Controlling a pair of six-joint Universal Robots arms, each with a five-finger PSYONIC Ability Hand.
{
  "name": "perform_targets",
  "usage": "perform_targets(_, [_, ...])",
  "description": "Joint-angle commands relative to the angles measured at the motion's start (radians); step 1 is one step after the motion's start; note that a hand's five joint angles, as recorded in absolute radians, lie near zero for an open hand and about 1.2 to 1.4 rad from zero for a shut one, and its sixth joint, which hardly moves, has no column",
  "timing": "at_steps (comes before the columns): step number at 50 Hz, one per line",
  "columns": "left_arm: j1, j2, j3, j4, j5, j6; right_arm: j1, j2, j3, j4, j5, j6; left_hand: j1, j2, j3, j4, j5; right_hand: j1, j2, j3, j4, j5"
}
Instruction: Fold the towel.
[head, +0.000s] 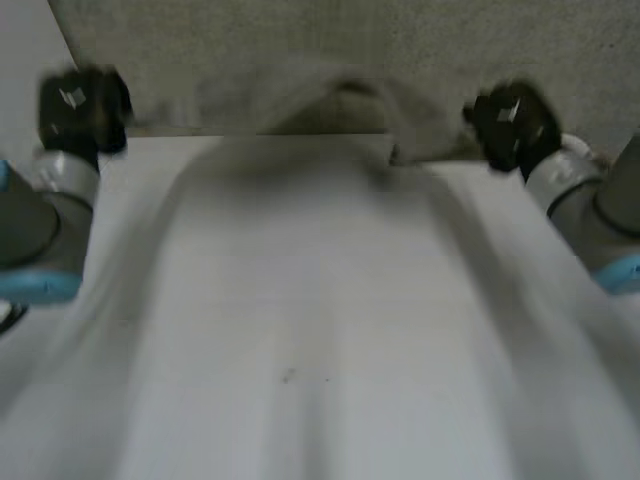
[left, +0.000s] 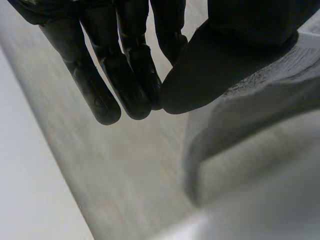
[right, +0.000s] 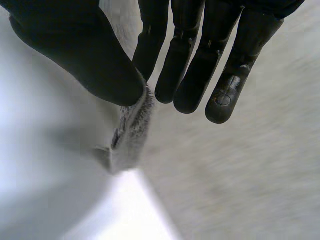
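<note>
A grey towel is swung up in the air between my two hands, away from the camera. It arches up in a grey band midway between them. My left hand is at the towel's far left end. In its wrist view its thumb presses against the fingers, with the towel's edge running in under the thumb. My right hand is at the far right end. There the thumb and fingers pinch a towel corner.
A grey speckled surface lies beyond and below the towel, with a white strip along its left side. My grey forearms flank the towel.
</note>
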Motion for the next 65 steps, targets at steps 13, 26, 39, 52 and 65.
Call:
perform_targets(13, [0.192,0.172,-0.502,-0.081,0.120,0.278,-0.074,-0.139,0.271,0.309,-0.057,-0.137,0.201,0.177,0.178,0.178,0.180,0.419,0.215,0.208,0.200,0.230])
perform_targets(26, [0.347,0.631,-0.573,-0.556,0.342,0.329,-0.162,-0.487,0.251,0.845,-0.008,-0.240,0.201,0.177,0.178,0.178,0.180,0.419,0.215,0.208,0.200,0.230])
perform_targets(39, [0.344,0.690,-0.477,-0.581,0.365,0.257,-0.166,-0.615,0.298,0.764,0.022,-0.218,0.201,0.177,0.178,0.178,0.180,0.419,0.215,0.208,0.200,0.230])
perform_targets(52, [0.087,0.158,-0.280,-0.530,0.194,0.334,-0.113,-0.258,0.213,0.769,0.184,-0.380,0.201,0.177,0.178,0.178,0.180,0.419,0.215,0.208,0.200,0.230])
perform_targets(65, [-0.041,0.002,0.180,-0.526,0.054,0.401,0.016,-0.034,-0.245,0.608,0.304,-0.390,0.201,0.177,0.178,0.178,0.180,0.419,0.215,0.208,0.200,0.230])
